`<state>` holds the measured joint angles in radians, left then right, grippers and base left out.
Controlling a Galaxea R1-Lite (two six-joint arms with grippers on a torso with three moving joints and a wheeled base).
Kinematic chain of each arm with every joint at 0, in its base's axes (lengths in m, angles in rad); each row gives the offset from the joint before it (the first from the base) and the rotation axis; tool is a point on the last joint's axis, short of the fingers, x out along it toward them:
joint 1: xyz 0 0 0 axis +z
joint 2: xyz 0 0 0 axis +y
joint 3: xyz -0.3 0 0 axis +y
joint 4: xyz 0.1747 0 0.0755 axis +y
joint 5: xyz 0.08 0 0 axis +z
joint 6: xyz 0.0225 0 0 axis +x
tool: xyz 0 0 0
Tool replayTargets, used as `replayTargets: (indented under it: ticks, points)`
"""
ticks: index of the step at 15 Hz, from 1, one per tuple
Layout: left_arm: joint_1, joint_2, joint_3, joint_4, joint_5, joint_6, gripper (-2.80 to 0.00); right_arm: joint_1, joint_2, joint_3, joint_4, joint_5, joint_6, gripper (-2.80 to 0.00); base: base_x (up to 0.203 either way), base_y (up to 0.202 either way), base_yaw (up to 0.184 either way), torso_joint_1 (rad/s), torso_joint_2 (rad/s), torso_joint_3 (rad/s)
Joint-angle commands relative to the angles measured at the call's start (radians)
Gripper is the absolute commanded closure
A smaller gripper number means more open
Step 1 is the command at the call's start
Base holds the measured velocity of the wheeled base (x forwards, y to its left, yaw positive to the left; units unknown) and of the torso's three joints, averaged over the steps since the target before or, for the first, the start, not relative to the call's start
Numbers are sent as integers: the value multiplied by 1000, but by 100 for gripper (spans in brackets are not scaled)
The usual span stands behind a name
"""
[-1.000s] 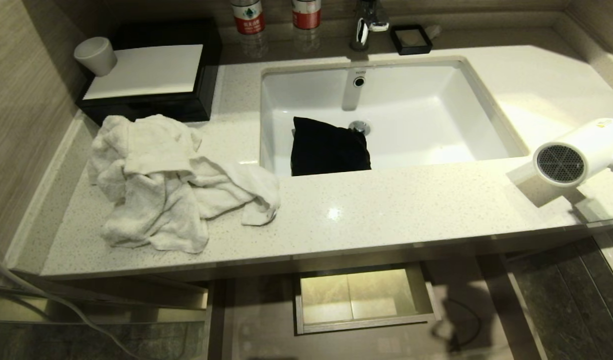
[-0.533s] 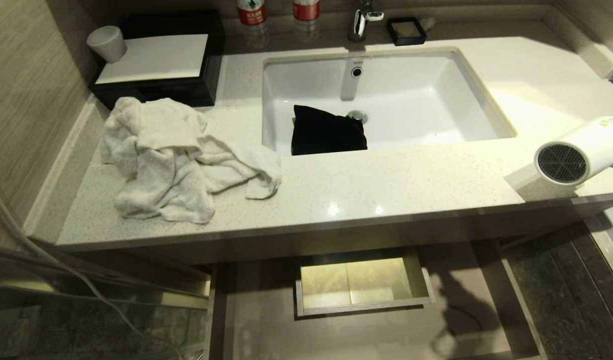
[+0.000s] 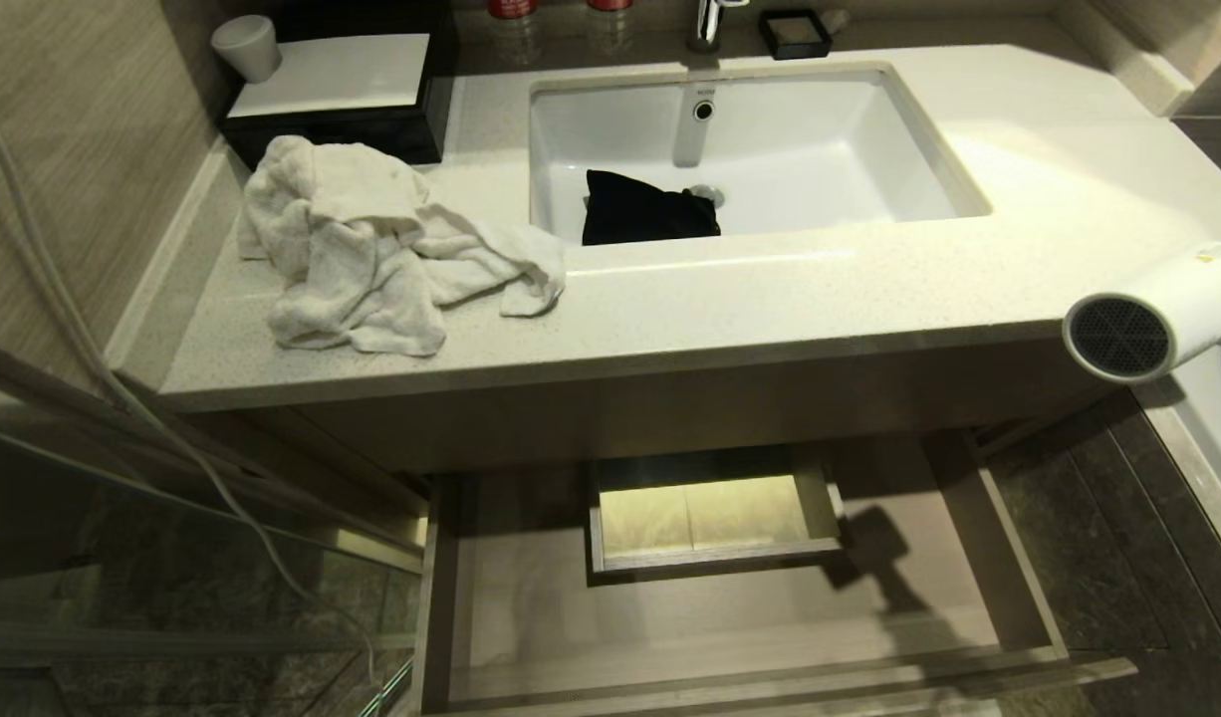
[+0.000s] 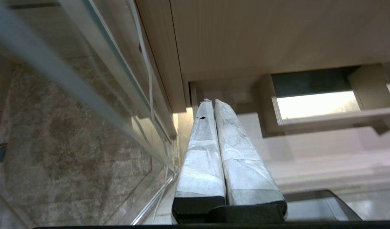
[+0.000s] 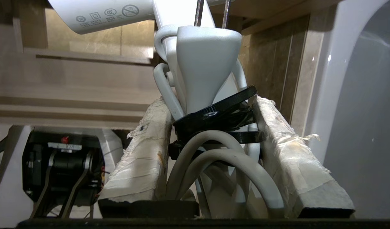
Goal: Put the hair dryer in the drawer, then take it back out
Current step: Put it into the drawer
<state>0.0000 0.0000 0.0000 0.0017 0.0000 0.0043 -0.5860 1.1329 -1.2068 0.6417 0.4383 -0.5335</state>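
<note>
While the dryer (image 3: 1153,314) hangs in the air off the right end of the counter (image 3: 730,299), its fat barrel lies almost flat. The barrel's long side runs left to right, and the round grey grille (image 3: 1118,337) faces left, a bit toward the camera. It is up above the floor, to the right of the open drawer (image 3: 730,617) and higher than it. The right gripper (image 5: 211,111) is squeezing the dryer's handle and bundled cord (image 5: 214,159) between its two taped fingers (image 5: 144,152). The left gripper (image 4: 213,101) sits low by the cabinet with its fingers pressed together and nothing in them. A white towel (image 3: 371,249) lies on the counter. A black cloth (image 3: 645,209) sits in the sink (image 3: 820,149).
</note>
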Motion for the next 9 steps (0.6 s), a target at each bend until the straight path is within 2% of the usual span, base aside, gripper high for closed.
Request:
replayTargets:
  ticks: [1,9]
  points:
    - [0,0,2,0,0,0,0,0,-27,27,3,3,-3,0,0,0,0,-293,35,-264]
    - [0,0,2,0,0,0,0,0,-142,104,7,5,-2,0,0,0,0,-259,-20,-286]
